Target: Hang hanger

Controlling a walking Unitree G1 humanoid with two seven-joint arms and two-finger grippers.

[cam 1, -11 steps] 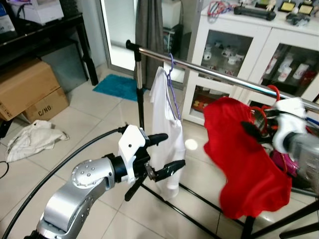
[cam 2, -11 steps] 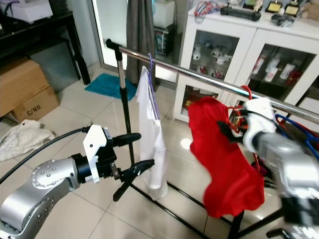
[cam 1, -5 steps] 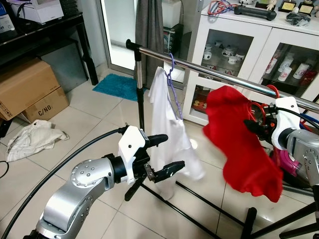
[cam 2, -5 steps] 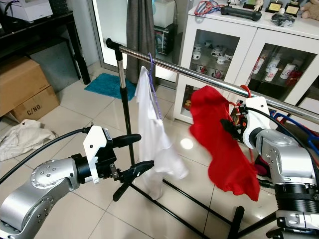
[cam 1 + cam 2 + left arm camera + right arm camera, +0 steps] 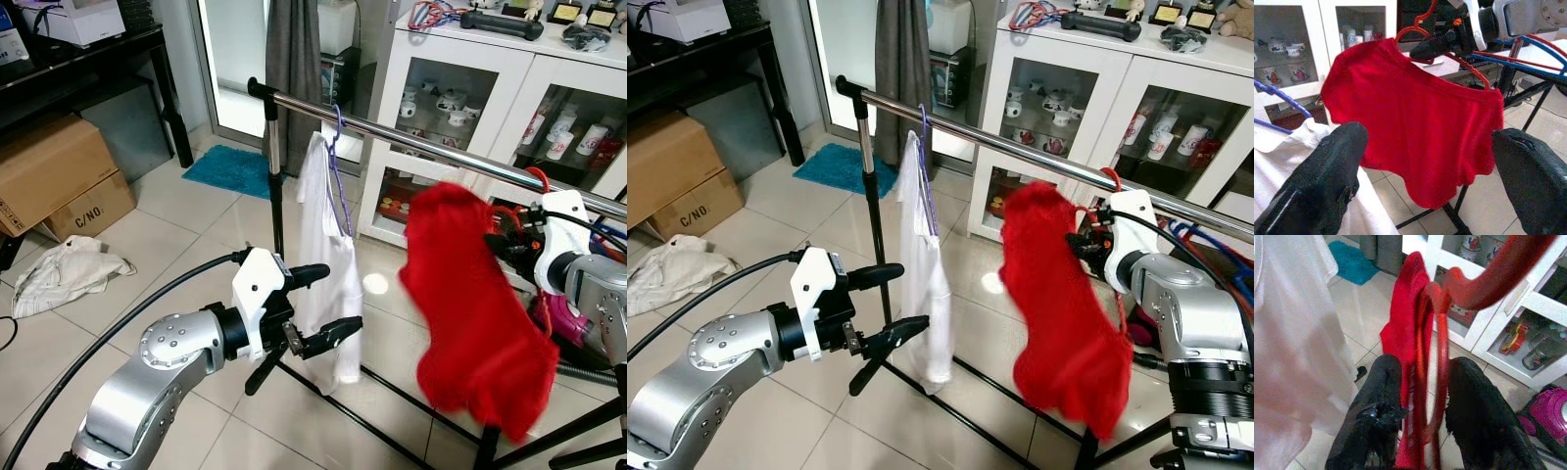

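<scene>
A red hanger (image 5: 1432, 382) carries a red shirt (image 5: 470, 304) that hangs down at the right. My right gripper (image 5: 511, 237) is shut on the hanger's wire just below its hook (image 5: 537, 178), which sits at the metal rail (image 5: 411, 137); I cannot tell whether the hook rests on the rail. Further left on the rail, a white shirt (image 5: 328, 255) hangs on a purple hanger (image 5: 336, 137). My left gripper (image 5: 343, 299) stands open in front of the white shirt's lower part, holding nothing.
The rack's black upright (image 5: 275, 196) and floor bars (image 5: 392, 397) cross the tiles. A white glass cabinet (image 5: 490, 98) stands behind the rail. Cardboard boxes (image 5: 59, 176), a crumpled cloth (image 5: 64, 269) and a blue mat (image 5: 230, 168) lie at left. Blue hangers (image 5: 1205, 245) hang at far right.
The red shirt had swung out to the right and now hangs lower and straighter. The white shirt's hem, flared right before, has dropped back. Both grippers stay about where they were.
</scene>
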